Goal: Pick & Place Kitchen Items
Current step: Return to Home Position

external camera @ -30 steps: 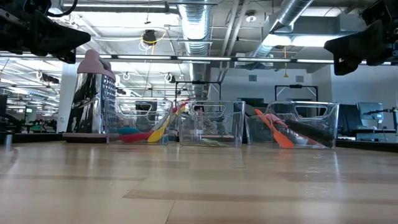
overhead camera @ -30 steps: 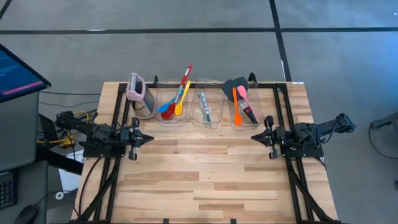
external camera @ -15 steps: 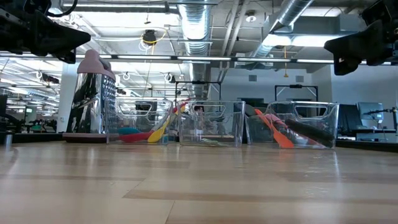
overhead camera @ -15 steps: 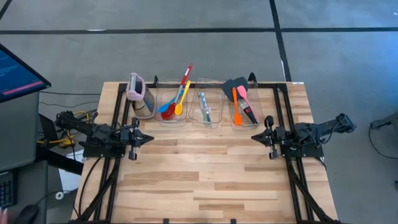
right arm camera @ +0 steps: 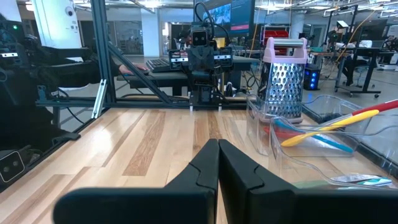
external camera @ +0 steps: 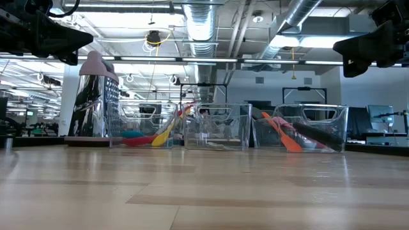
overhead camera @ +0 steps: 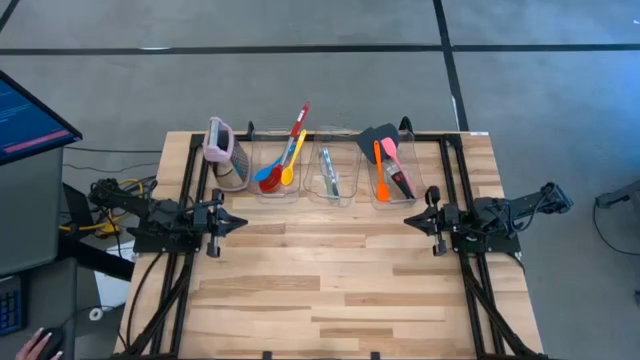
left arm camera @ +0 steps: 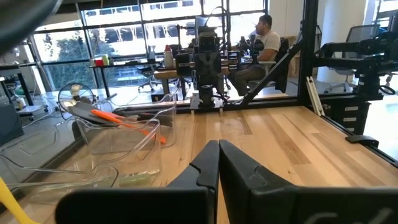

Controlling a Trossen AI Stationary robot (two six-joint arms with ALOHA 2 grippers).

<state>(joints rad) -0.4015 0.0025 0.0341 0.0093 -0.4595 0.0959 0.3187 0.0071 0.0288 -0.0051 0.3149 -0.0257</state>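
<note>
This is a robotics lab in an open, industrial-style hall. Bare silver ducts (external camera: 203, 25) and pipes (external camera: 299, 16) run under the ceiling. The butcher-block surface (overhead camera: 330, 280) stands on a grey concrete floor (overhead camera: 300, 80) marked with dark lines, with a monitor (overhead camera: 25, 118) beside it. Beyond are large windows (left arm camera: 118, 37), cluttered desks (left arm camera: 168, 73) and a seated person (left arm camera: 261, 46).

Bright, even ceiling light; soft sheen on the table (external camera: 192, 185); possibly glare from windows (left arm camera: 118, 43).

spoons (overhead camera: 270, 180) and red-handled tool (overhead camera: 299, 118): left bin (overhead camera: 256, 150) | clear-teal utensil (overhead camera: 328, 172): middle bin (overhead camera: 346, 160) | three spatulas (overhead camera: 380, 172): right bin (overhead camera: 411, 150)
</note>
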